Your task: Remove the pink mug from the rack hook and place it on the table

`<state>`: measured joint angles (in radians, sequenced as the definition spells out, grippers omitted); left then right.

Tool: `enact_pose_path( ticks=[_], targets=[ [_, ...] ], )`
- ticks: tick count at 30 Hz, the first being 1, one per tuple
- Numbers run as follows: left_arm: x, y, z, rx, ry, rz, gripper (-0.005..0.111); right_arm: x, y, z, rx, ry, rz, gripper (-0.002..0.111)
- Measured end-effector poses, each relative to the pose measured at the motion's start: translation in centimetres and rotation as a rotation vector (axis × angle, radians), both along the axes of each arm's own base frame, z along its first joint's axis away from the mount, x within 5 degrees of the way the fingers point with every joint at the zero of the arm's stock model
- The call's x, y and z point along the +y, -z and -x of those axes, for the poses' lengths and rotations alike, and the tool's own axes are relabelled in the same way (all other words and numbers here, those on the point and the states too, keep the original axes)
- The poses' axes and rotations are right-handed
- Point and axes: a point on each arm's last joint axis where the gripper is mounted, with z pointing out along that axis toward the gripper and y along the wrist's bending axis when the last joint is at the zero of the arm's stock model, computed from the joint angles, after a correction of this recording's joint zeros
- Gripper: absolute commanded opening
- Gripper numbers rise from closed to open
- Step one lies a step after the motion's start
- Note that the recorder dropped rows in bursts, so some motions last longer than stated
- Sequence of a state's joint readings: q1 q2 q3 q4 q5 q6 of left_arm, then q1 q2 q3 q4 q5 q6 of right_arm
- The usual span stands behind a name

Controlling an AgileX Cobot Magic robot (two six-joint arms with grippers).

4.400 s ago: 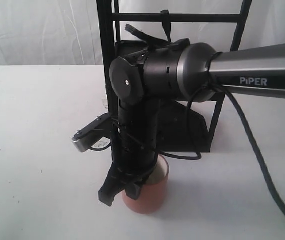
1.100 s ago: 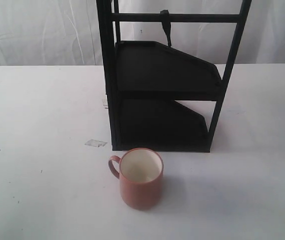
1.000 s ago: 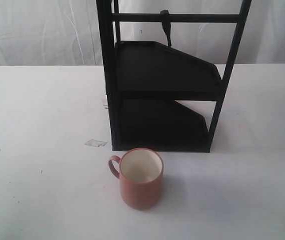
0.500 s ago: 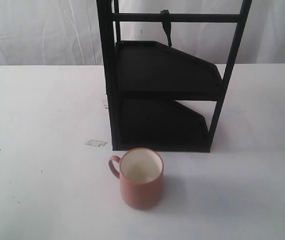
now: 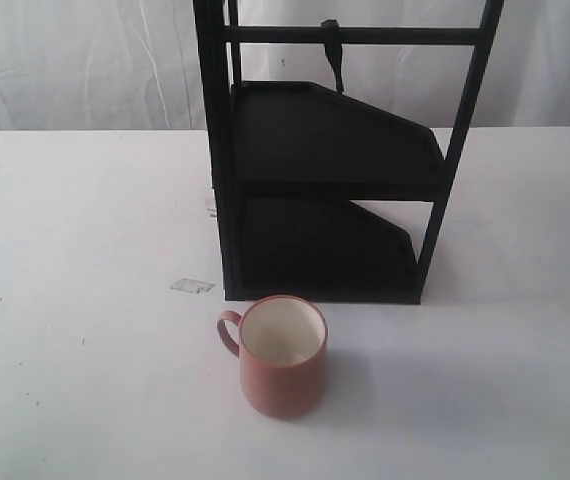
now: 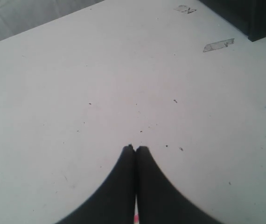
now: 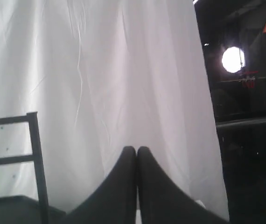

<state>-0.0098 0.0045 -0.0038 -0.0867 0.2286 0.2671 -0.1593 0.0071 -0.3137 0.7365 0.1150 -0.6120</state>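
Note:
The pink mug (image 5: 283, 356) stands upright on the white table (image 5: 75, 250), just in front of the black rack (image 5: 330, 160), its handle pointing left. The rack hook (image 5: 331, 45) on the top crossbar hangs bare. Neither arm shows in the exterior view. My left gripper (image 6: 136, 148) is shut with nothing in it, above bare table. My right gripper (image 7: 136, 149) is shut and empty too, facing a white curtain (image 7: 100, 84), with a corner of the rack (image 7: 35, 158) at the side.
A clear tape scrap (image 5: 192, 286) lies on the table left of the rack's foot, also seen in the left wrist view as the tape scrap (image 6: 219, 45). A white curtain (image 5: 65, 60) hangs behind the table. A dark area with a bright lamp (image 7: 233, 59) lies beyond the curtain's edge.
About four seconds ago the right arm stood over the mug on the table. It has since withdrawn out of the exterior view. Over the last second nothing in that view has moved.

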Motion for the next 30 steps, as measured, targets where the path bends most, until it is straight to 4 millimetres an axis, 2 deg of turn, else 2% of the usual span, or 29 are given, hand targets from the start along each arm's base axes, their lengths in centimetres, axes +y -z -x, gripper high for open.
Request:
enact_pose_path(
  ticks=[7, 10, 12, 13, 16, 22, 26, 30],
  targets=[
    [0.0, 0.0, 0.0, 0.0, 0.0, 0.0, 0.0, -0.3, 1.6, -1.6, 0.031, -0.046, 0.13, 0.0],
    [0.0, 0.0, 0.0, 0.0, 0.0, 0.0, 0.0, -0.6, 3.8, -2.2, 0.028, -0.018, 0.151, 0.0],
    [0.0, 0.0, 0.0, 0.0, 0.0, 0.0, 0.0, -0.8, 6.2, -2.4, 0.036, -0.004, 0.124, 0.0],
    [0.0, 0.0, 0.0, 0.001, 0.0, 0.0, 0.0, -0.7, 7.1, -2.5, 0.056, -0.012, 0.113, 0.0],
    [0.0, 0.1, 0.0, 0.003, 0.0, 0.0, 0.0, -0.4, 8.4, -2.7, 0.125, -0.047, 0.126, 0.0],
    [0.0, 0.1, 0.0, 0.003, 0.0, 0.0, 0.0, -0.2, 9.4, -2.8, 0.24, -0.054, 0.169, 0.0],
    [0.0, 0.1, 0.0, 0.003, 0.0, -0.001, 0.0, -0.3, 11.3, -2.8, 0.446, -0.049, 0.095, 0.0],
    [0.0, 0.1, 0.0, 0.003, 0.0, -0.001, 0.0, -0.8, 12.3, -2.6, 0.55, 0.005, 0.154, 0.0]
  ],
)
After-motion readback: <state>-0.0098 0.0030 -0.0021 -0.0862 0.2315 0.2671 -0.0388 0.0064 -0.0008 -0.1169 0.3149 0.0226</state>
